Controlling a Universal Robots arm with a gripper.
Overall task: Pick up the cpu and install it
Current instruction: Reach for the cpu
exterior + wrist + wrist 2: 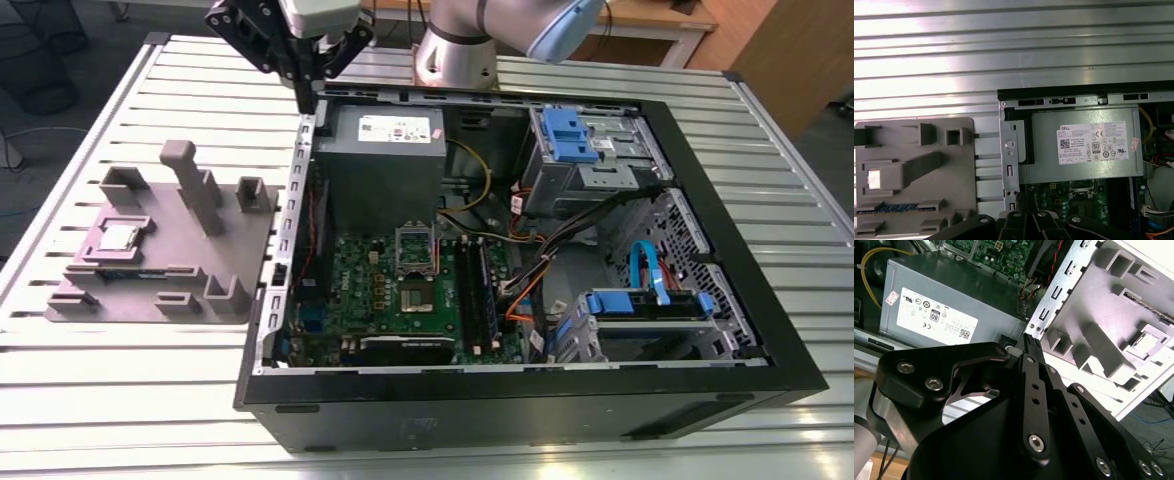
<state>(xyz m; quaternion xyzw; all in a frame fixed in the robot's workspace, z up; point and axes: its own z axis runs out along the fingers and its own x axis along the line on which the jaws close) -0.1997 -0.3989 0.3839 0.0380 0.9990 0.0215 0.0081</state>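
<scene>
**Gripper** [310, 100]: We log the two black fingers drawn together, tips meeting, with nothing held between them. In the second wrist view they taper to a single point [1029, 339]. The gripper hangs above the far corner of the open computer case [534, 410], over the wall on the exterior view's left.

**Power supply** [380, 130]: A grey box with a white label sits inside the case at that same far corner, just below and beside the fingertips. Its side runs close along the case wall.

**Motherboard** [387, 295]: The green board lies on the case floor, nearer than the power supply. Its socket [416, 250] is a silver frame with free air above it. Cables crowd the case interior toward the exterior view's right.

**Fixture** [180, 255]: A grey moulded tray lies outside the case, alongside the wall on the exterior view's left. In the first wrist view we see a narrow strip of table between the two edges. Several upright posts rise from the tray.

**Cpu** [118, 237]: The cpu lies flat in a square recess of the fixture, outside the case on the tray's side away from the case wall. Its silver top faces up and is uncovered [874, 179]. It is well apart from the gripper.

**Table** [134, 380]: The table has a slatted metal top, and open slats run beyond the case's far wall.
</scene>
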